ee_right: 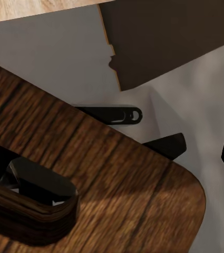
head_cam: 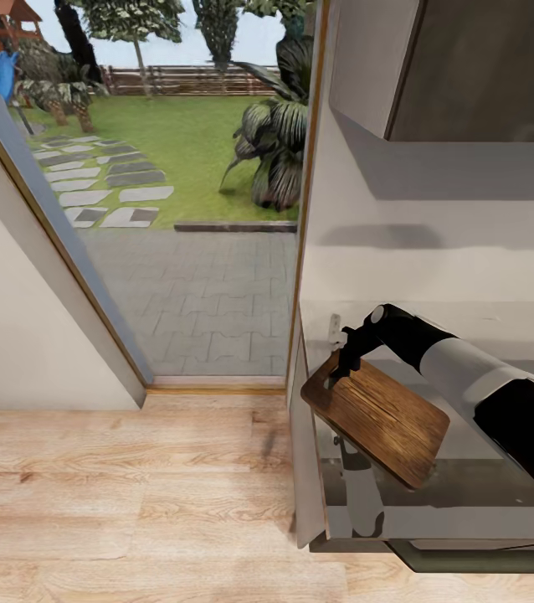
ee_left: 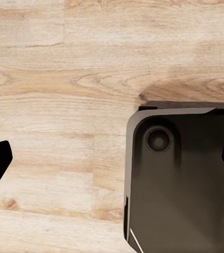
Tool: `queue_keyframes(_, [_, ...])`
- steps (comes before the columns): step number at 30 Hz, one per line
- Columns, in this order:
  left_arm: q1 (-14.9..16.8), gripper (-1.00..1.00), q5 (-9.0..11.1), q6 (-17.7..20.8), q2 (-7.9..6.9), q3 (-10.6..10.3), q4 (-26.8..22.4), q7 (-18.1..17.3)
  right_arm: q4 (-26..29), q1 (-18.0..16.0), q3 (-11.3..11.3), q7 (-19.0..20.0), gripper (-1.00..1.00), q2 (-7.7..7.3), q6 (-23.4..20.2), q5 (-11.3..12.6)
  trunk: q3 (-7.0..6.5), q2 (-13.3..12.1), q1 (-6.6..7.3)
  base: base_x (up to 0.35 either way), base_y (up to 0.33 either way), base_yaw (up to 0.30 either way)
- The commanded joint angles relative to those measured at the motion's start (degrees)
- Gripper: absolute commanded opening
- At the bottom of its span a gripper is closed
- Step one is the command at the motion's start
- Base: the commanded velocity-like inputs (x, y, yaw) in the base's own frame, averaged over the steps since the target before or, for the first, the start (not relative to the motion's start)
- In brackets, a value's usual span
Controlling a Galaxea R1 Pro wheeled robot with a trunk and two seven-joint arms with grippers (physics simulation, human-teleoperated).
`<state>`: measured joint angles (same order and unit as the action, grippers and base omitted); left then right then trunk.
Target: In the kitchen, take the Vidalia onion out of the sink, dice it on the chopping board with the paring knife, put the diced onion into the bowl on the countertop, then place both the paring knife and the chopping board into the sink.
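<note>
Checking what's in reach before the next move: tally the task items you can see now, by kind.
chopping board: 1
countertop: 1
right hand, at the board's handle end: 1
knife: 1
Total: 4

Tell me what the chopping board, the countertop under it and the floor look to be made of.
Chopping board: dark brown wood, matte, with clear grain lines. Countertop: smooth grey, likely metal, since it mirrors the board faintly. Floor: pale wooden planks with knots and seams, perhaps laminate; the render leaves that open.
</note>
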<state>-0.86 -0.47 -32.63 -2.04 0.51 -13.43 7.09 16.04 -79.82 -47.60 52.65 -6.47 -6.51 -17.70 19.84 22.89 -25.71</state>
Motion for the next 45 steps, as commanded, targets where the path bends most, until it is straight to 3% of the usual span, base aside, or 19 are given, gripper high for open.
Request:
queue_keyframes(1, [0.0,1.00,-0.1,-0.1,0.01,0.0,-0.1,0.1,0.1,0.1,-0.3,-0.4,1.00,-0.03,-0.2,-0.8,0.11,0.0,-0.07,0.000,0.000,0.000])
queue_keyframes(24, [0.0,1.00,-0.1,-0.1,0.02,0.0,-0.1,0.1,0.1,0.3,-0.4,-0.7,1.00,0.07,-0.2,-0.8,0.11,0.0,-0.07,0.000,0.000,0.000])
queue_keyframes(25, [0.0,1.00,-0.1,-0.1,0.02,0.0,-0.1,0.1,0.1,0.3,-0.4,-0.7,-1.00,0.06,-0.2,-0.8,0.11,0.0,-0.07,0.000,0.000,0.000])
queue_keyframes(45, [0.0,1.00,-0.1,-0.1,0.01,0.0,-0.1,0.1,0.1,0.8,-0.6,-0.8,-1.00,0.06,-0.2,-0.8,0.11,0.0,-0.07,0.000,0.000,0.000])
